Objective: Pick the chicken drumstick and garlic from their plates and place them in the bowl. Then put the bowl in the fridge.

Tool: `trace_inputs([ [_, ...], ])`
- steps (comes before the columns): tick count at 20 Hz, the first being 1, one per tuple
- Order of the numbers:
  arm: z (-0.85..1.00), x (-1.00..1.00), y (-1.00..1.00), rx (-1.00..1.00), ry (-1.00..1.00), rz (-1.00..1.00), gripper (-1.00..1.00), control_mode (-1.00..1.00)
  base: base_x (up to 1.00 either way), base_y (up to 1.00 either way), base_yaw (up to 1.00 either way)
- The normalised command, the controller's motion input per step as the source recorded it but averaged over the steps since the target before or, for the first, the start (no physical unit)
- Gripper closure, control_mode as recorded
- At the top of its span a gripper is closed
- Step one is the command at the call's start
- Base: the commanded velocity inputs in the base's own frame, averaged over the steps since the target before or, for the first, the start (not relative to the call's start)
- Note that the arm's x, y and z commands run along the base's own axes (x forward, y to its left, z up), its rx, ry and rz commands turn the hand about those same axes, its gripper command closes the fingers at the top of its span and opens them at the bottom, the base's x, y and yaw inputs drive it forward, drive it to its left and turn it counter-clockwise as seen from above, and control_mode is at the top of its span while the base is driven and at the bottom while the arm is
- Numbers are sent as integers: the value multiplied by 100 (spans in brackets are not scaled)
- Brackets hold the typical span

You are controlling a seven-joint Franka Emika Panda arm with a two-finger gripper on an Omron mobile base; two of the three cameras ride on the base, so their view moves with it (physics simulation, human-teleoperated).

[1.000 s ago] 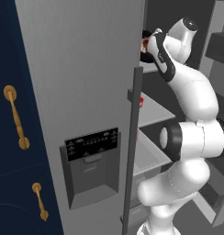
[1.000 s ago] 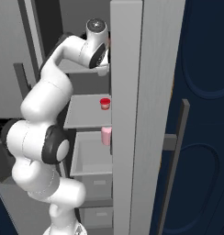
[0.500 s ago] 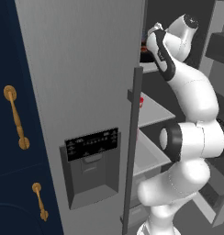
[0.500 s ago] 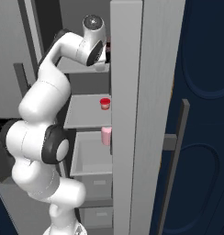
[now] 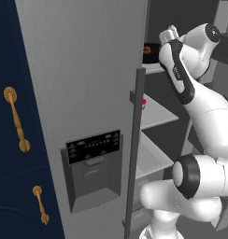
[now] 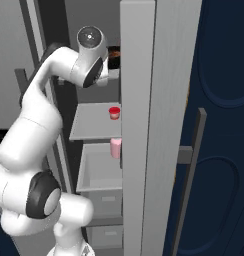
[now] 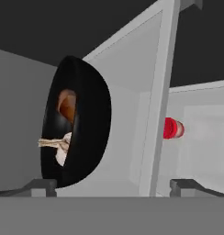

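Hand view: fingers (image 7: 111, 186) spread wide apart, gripping nothing. Black bowl (image 7: 88, 124) resting on upper fridge (image 5: 88, 74) shelf (image 7: 118, 170), drumstick (image 7: 67, 104) and garlic (image 7: 63, 149) inside. Red cup (image 7: 172, 128) on lower shelf, right of divider.

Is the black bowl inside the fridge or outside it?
Inside. The bowl rests on a white fridge shelf, holding the drumstick and garlic.

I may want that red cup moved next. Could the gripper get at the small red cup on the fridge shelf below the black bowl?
Probably yes: the small red cup stands near its shelf's front with open space before it, and the open gripper holds nothing.
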Motion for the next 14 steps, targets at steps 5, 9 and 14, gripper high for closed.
trace_inputs([
  [5,8,-100,15,0,3,0,-100,-100,0,0,0],
  [9,0,-100,25,-4,6,0,-100,-100,0,0,0],
  [14,0,-100,11,-6,1,2,-100,-100,0,0,0],
])
